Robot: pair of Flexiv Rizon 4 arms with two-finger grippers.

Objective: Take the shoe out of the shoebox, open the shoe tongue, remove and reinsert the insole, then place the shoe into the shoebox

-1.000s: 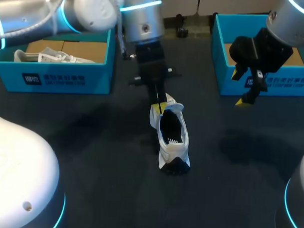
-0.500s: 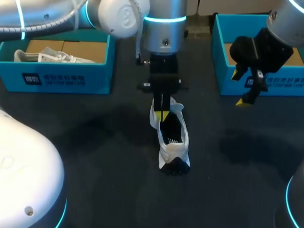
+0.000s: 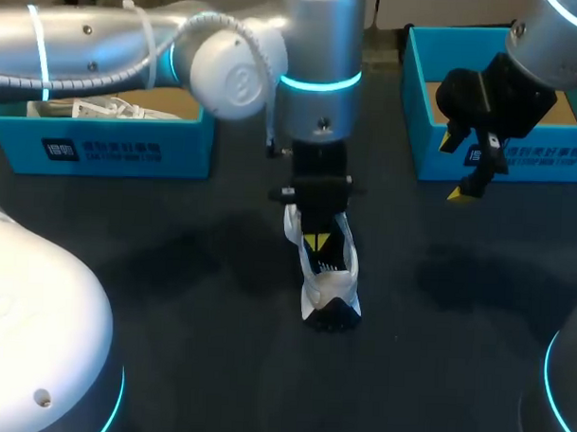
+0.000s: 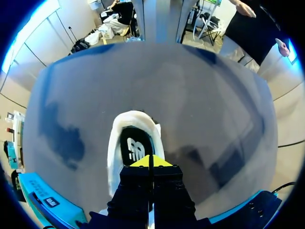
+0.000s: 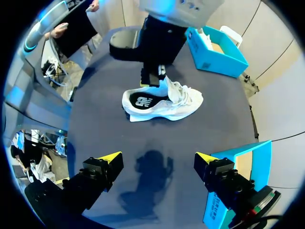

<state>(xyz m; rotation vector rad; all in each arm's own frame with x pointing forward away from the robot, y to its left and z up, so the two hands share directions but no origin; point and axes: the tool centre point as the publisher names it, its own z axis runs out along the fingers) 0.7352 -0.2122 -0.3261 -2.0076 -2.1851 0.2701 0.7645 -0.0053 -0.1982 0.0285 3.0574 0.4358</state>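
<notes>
clearly, the white lace-up shoe [image 3: 330,276] is laid long-ways under the left gripper [image 3: 316,242], whose tips are pressed together, while the spread-open right gripper [image 3: 453,168] is held well apart.

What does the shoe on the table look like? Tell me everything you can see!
The shoe is a white sneaker with white laces. It stands upright on its sole on the dark table. Its opening gapes wide and shows a black insole with a white logo. The end nearest me shows a dark sole. The left gripper, fingers together, pokes down into the opening over the insole. Apart from the table, nothing else touches the shoe.
</notes>
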